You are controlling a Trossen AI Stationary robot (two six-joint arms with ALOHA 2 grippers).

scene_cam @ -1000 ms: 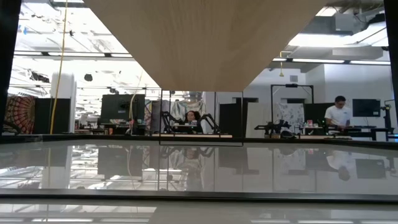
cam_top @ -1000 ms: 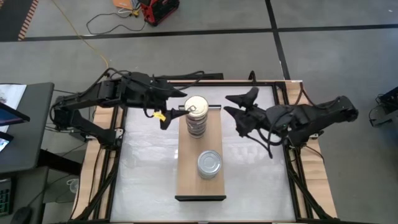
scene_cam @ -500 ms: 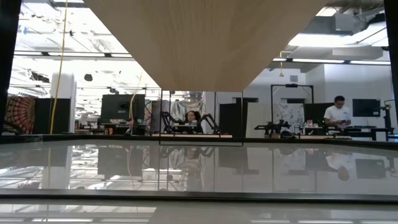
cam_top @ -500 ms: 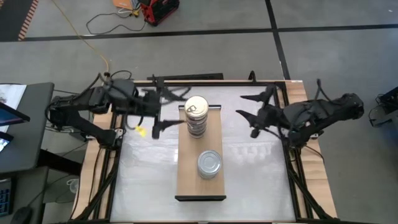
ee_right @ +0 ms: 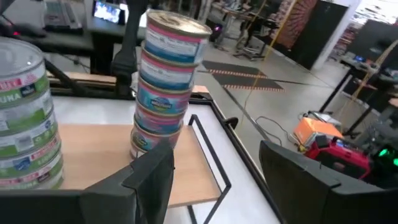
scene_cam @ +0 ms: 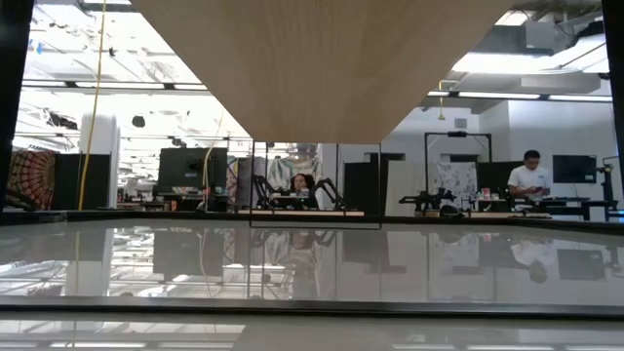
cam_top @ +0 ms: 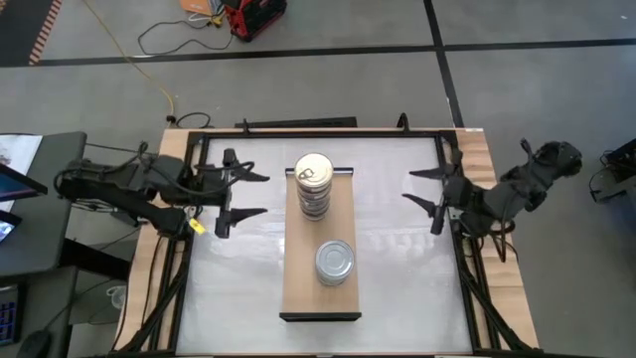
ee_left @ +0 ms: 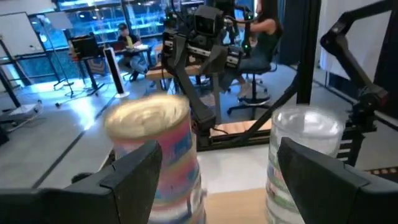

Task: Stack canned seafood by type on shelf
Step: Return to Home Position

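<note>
Two stacks of tins stand on the light-wood shelf (cam_top: 320, 249). The gold-lidded stack (cam_top: 314, 187) is on its far part, a tall column with pink and blue labels (ee_right: 165, 81). The silver-lidded stack (cam_top: 335, 263), green-labelled (ee_right: 25, 118), is nearer the shelf's near end. My left gripper (cam_top: 244, 194) is open over the white tabletop left of the shelf, near the table's left edge. My right gripper (cam_top: 429, 189) is open at the table's right side. Each gripper faces the stacks, and neither holds anything. In the low view the shelf (scene_cam: 322, 58) fills the upper middle.
The white tabletop (cam_top: 238, 278) lies bare on both sides of the shelf. A dark frame rail (cam_top: 298, 124) runs along the far edge. Beyond the table, people sit and stand in the room (scene_cam: 531, 175).
Both arms have drawn back from the gold-lidded stack: the left gripper moved toward the table's left edge, the right gripper toward the right edge. Both stacks have stayed in place on the shelf.
</note>
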